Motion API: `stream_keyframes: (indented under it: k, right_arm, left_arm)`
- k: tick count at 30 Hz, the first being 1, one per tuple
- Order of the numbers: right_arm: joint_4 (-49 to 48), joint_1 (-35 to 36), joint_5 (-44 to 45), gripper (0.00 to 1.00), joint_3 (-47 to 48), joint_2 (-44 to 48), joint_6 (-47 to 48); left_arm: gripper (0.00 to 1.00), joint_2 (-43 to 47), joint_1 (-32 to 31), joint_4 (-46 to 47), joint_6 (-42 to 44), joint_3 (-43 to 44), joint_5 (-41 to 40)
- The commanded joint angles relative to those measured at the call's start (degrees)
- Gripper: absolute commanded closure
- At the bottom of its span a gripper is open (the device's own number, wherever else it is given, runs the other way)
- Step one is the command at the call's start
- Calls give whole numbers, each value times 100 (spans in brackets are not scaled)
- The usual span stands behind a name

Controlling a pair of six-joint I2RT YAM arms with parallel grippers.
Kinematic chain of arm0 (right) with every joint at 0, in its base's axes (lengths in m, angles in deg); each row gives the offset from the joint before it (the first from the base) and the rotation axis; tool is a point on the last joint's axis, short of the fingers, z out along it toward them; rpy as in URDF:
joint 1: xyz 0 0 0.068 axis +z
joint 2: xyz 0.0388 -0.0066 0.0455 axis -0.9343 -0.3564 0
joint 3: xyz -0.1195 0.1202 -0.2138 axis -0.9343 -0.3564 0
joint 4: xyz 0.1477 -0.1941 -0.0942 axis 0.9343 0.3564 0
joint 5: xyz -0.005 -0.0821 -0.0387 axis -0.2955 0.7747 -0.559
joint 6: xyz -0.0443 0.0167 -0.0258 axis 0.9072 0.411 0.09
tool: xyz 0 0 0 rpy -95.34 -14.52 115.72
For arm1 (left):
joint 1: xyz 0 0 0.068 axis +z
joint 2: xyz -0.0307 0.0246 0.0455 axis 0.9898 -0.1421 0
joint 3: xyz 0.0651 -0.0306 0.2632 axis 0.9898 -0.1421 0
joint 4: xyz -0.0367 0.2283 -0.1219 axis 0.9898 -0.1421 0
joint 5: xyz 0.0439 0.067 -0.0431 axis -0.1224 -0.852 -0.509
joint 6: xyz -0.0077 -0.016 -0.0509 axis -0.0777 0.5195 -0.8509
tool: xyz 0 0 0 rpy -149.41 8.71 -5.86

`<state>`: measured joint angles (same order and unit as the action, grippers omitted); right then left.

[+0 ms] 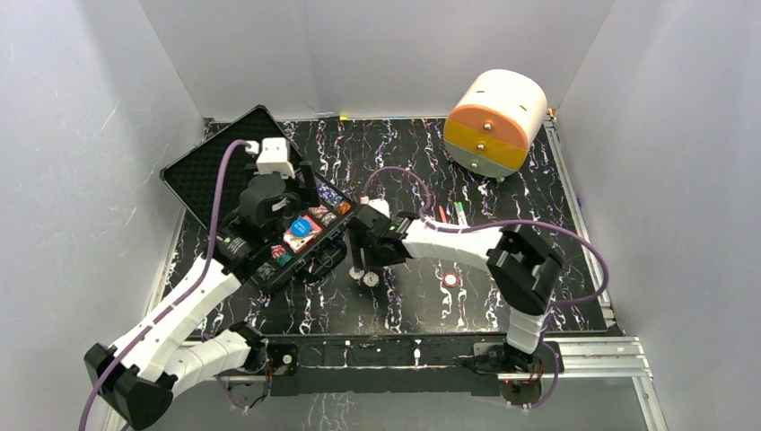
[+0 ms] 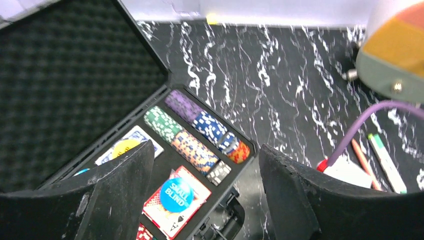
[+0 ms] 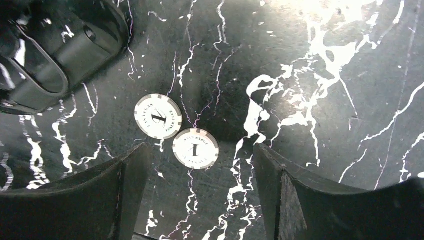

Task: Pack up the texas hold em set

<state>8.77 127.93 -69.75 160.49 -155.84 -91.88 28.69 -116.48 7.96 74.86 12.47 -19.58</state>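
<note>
The black case (image 1: pixel 316 255) lies open at the left, its foam lid (image 1: pixel 220 162) tilted back. In the left wrist view its tray (image 2: pixel 250 150) holds rows of coloured chips (image 2: pixel 192 145), a blue "small blind" button (image 2: pixel 176 194) on a red-backed deck (image 2: pixel 196 186), and a yellow button (image 2: pixel 125 147). My left gripper (image 2: pixel 205 200) hangs open and empty above the tray (image 1: pixel 310 193). My right gripper (image 3: pixel 200 195) is open and empty just above the table, beside the case's front. Two white chips (image 3: pixel 158 116) (image 3: pixel 195 148) lie flat just beyond its fingertips. They show in the top view (image 1: pixel 370 279).
A red-and-white chip (image 1: pixel 451 279) lies alone on the black marbled table, right of the right gripper. A red pen (image 1: pixel 442 214) and a green pen (image 1: pixel 461 213) lie at mid table. The small white chest with coloured drawers stands at the back right. The case handle (image 3: pixel 55 50) is near the right gripper.
</note>
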Motion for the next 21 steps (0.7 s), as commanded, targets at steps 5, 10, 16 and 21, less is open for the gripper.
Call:
stream_keyframes:
  k: [5, 10, 16, 21]
  right_arm:
    - [828, 438, 625, 21, 813, -823, 553]
    - [833, 472, 456, 31, 839, -986, 697]
    - [761, 474, 223, 39, 827, -1158, 767]
    - [694, 473, 19, 50, 757, -1190, 648]
  left_arm:
    - [23, 615, 26, 461, 40, -168, -999]
    - [22, 623, 28, 429, 98, -152, -1085]
    - [21, 595, 29, 412, 100, -161, -1088]
    - [20, 584, 24, 378, 106, -152, -1095]
